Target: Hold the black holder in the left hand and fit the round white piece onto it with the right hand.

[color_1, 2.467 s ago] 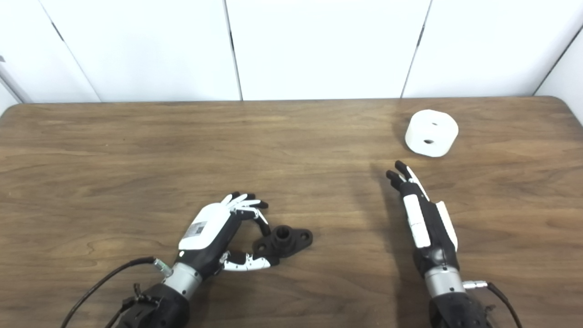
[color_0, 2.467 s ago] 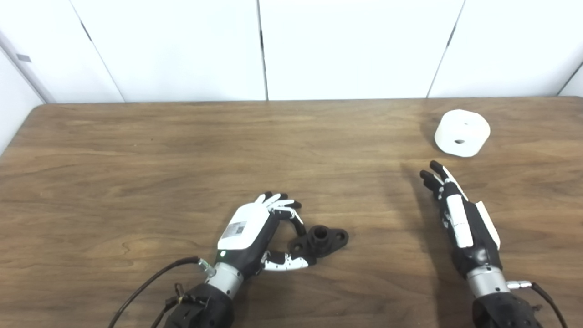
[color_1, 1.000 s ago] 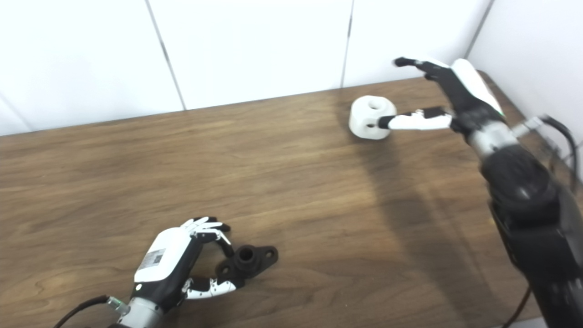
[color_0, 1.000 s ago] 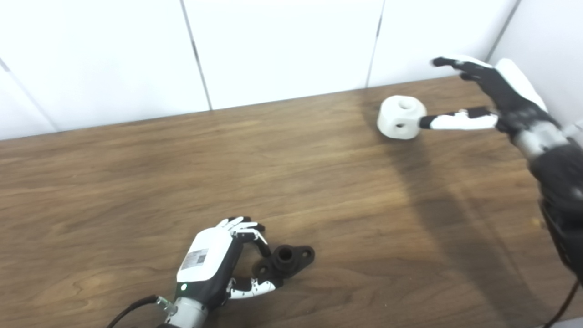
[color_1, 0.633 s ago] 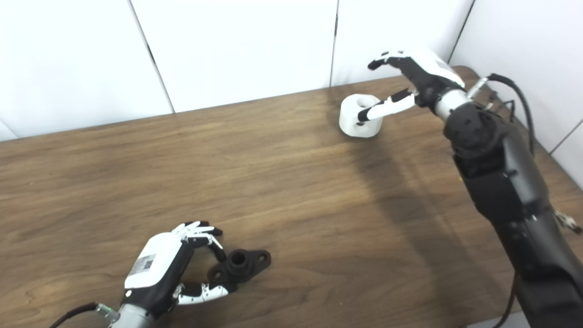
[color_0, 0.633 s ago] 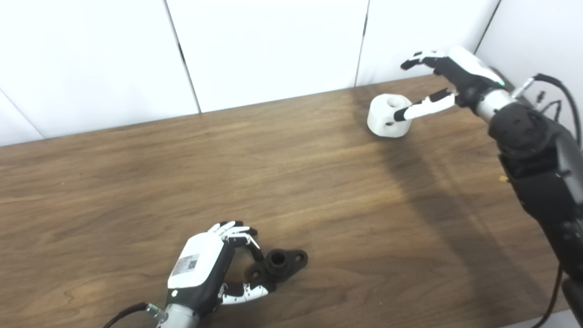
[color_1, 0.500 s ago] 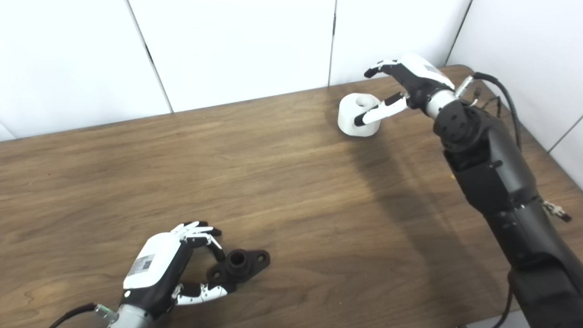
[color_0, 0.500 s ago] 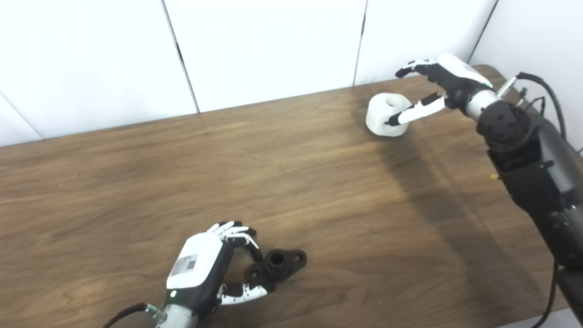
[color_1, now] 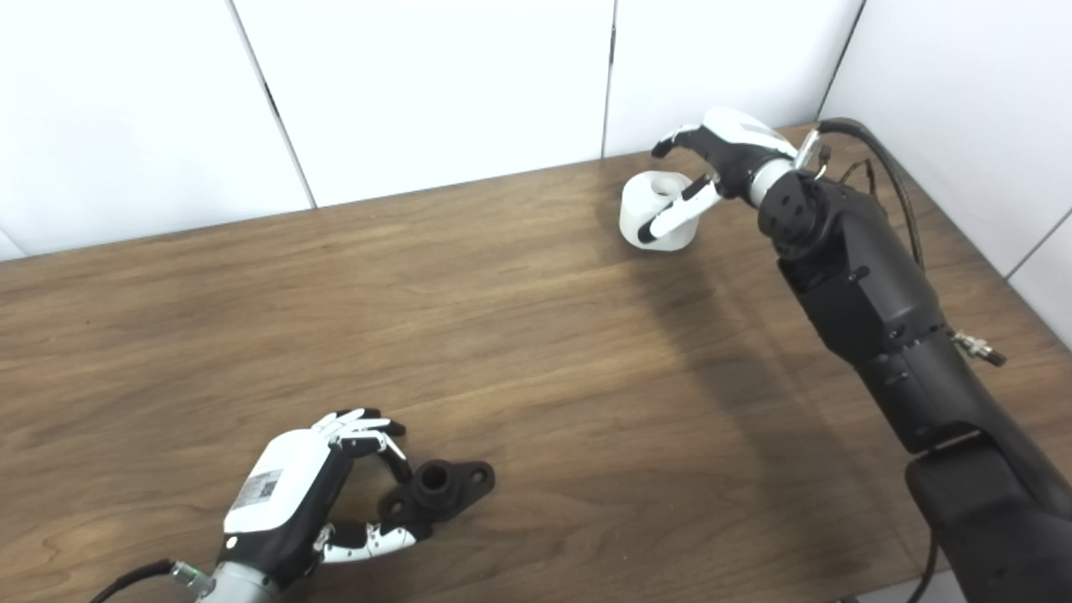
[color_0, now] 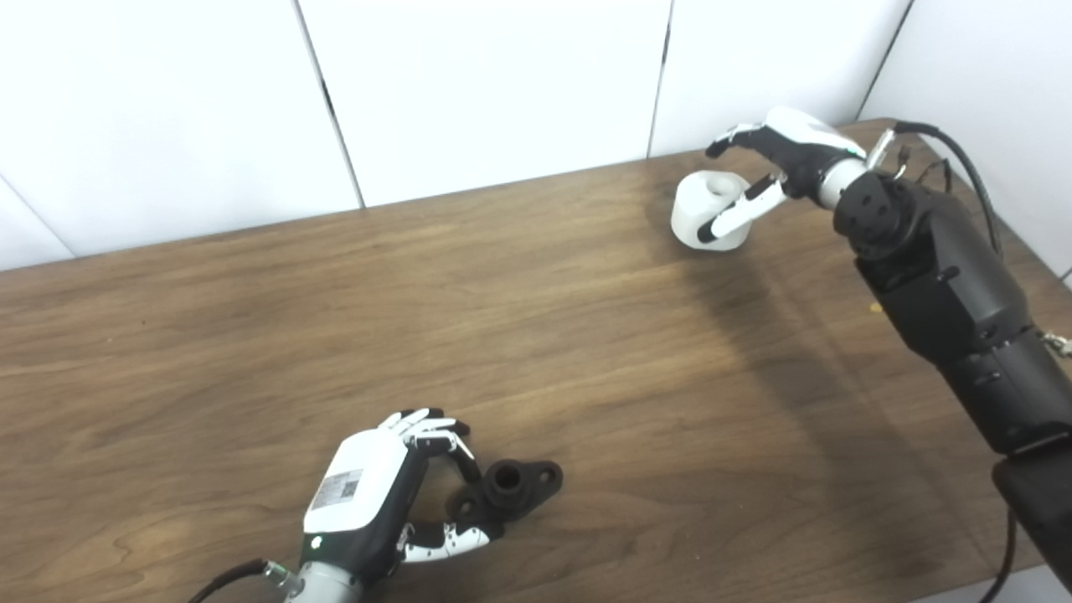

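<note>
While both parts lie on the wooden table (color_0: 251, 318), we log them at opposite corners of the frame: round white piece (color_0: 703, 211) upper right, black holder (color_0: 505, 492) lower centre-left, well apart.

Item one, round white piece: a short cylinder, standing with its central hole facing up. Our right hand (color_0: 775, 167) is at it, thumb lying across the near side wall, fingers (color_0: 733, 136) curled over the far side and spread apart from the thumb. Whether they press the far wall we cannot tell; we judge the grasp as forming, not closed. The piece sits between thumb and fingers, so closing inward is the move that counts.

Item two, black holder: a flanged base with an upright central boss, its long axis running lower left to upper right. Our left hand (color_1: 289, 494) brackets its left end, thumb under the near lobe, fingertips just above it; contact looks likely, a firm clamp is not shown.

Nearest hand to each part: right to piece, left to holder. The boss points up, matching the hole in the piece.
</note>
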Tool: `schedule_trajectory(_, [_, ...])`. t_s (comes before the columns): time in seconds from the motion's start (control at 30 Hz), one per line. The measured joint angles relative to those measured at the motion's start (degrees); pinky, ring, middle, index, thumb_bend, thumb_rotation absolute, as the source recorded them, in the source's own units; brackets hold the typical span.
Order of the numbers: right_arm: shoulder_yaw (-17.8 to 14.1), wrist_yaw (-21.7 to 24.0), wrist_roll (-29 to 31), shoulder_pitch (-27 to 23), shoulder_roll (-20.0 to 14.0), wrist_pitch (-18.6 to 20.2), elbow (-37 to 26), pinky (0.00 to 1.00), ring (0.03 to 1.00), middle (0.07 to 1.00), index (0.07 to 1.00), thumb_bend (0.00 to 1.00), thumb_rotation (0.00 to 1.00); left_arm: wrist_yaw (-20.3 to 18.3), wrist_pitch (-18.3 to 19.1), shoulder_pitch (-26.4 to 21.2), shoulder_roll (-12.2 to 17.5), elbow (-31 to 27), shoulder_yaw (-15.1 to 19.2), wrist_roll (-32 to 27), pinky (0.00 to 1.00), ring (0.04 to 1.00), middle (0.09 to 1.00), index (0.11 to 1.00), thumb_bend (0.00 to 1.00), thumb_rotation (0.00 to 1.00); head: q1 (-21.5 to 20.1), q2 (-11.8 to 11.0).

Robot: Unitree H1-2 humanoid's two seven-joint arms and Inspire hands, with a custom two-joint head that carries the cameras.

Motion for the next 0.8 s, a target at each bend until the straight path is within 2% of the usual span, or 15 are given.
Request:
schedule_trajectory(0.23, [0.9, 0.0, -1.0, 0.0, 0.0, 0.0, 1.9, 0.96, 1.000, 0.958, 0.820, 1.00, 0.33, -0.5, -0.1, 0.0, 0.0, -0.2, 0.3, 0.3, 0.91, 0.878, 0.781, 0.487, 0.52, 0.06, 0.0, 0.2])
schedule_trajectory(0.57, [2.0, 0.2, -2.4, -0.1, 0.0, 0.0, 2.6, 1.00, 1.000, 0.971, 0.781, 1.00, 0.34, -1.1, -0.2, 0.1, 0.0, -0.5, 0.6, 0.4, 0.91, 0.877, 0.779, 0.487, 0.52, 0.06, 0.0, 0.4])
schedule_trajectory(0.8, [2.3, 0.2, -2.9, -0.4, 0.0, 0.0, 3.5, 0.98, 1.000, 0.960, 0.777, 0.98, 0.34, -1.2, -0.2, 0.1, 0.0, -0.6, 0.7, 0.4, 0.91, 0.874, 0.778, 0.487, 0.52, 0.06, 0.0, 0.7])
